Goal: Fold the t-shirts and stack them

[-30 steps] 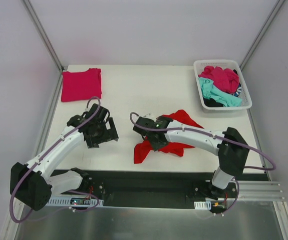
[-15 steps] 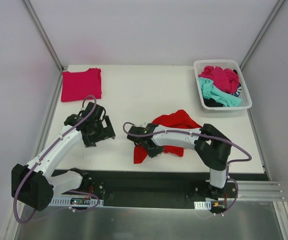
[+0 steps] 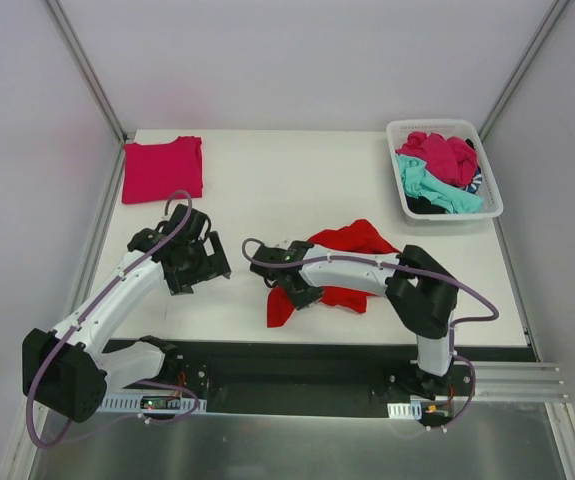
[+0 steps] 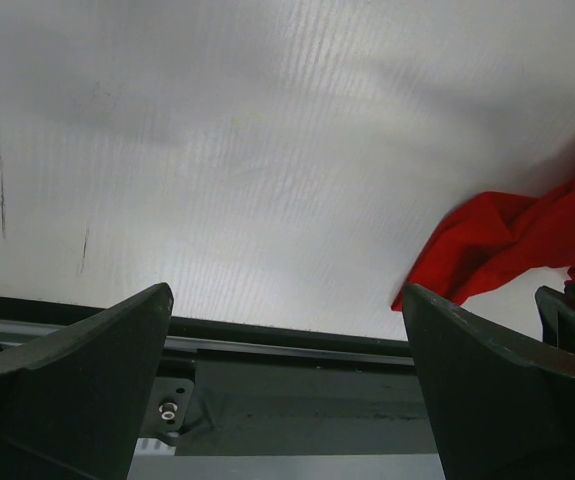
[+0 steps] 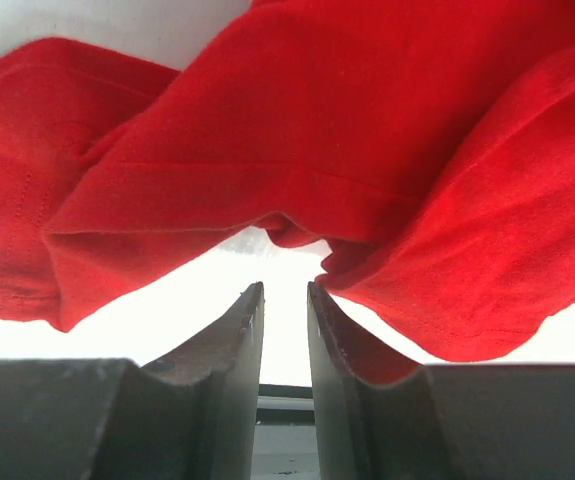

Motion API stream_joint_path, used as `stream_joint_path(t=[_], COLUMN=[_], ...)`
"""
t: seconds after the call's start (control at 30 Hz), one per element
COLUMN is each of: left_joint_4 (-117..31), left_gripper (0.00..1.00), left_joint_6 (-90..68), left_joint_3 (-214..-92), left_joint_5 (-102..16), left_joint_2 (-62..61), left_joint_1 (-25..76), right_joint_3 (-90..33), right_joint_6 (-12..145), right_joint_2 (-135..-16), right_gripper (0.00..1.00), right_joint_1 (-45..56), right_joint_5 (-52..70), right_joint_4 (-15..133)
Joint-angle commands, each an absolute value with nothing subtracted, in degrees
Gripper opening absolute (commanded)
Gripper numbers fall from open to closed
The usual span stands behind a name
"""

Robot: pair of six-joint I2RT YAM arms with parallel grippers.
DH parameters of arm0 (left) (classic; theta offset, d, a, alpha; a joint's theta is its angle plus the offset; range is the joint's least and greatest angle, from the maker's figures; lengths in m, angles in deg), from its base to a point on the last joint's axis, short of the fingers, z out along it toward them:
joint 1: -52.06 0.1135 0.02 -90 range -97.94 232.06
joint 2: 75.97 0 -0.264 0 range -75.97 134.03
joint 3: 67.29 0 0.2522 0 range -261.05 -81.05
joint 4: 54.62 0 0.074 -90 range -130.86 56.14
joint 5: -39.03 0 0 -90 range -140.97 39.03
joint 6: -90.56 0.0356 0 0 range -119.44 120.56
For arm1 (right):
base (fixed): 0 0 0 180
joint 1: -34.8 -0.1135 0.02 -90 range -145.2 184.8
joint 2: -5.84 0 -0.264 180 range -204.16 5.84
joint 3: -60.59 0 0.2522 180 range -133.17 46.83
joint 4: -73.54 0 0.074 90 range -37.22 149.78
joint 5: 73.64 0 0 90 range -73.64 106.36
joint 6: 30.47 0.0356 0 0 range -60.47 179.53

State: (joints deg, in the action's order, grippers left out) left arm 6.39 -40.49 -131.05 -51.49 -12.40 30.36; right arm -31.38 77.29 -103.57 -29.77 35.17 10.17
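Here the right gripper (image 5: 285,288) — jaws barely apart — touches the red t-shirt (image 5: 367,130).

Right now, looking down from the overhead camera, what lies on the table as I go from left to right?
Folded pink t-shirt → crumpled red t-shirt → white basket.
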Motion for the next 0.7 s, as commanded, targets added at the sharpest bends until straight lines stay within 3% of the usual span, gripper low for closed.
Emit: stream_joint_path(t=[0.0,0.67], left_joint_4=[7.31,7.22], left_gripper=[0.99,0.99], left_joint_6=[-39.51,-39.16], left_joint_3=[-131.15,-131.06], left_joint_5=[-51.15,-51.06], left_joint_2=[-13.65,-14.45], left_joint_1=[30.52,30.52], right_joint_3=[-31.83,-31.83], right_joint_6=[76.49,76.13], right_joint_2=[-102.36,-101.13], right_gripper=[0.27,0.27], right_joint_1=[-29.01,-27.42], right_joint_5=[36.49,41.57], right_joint_4=[8.71,8.09])
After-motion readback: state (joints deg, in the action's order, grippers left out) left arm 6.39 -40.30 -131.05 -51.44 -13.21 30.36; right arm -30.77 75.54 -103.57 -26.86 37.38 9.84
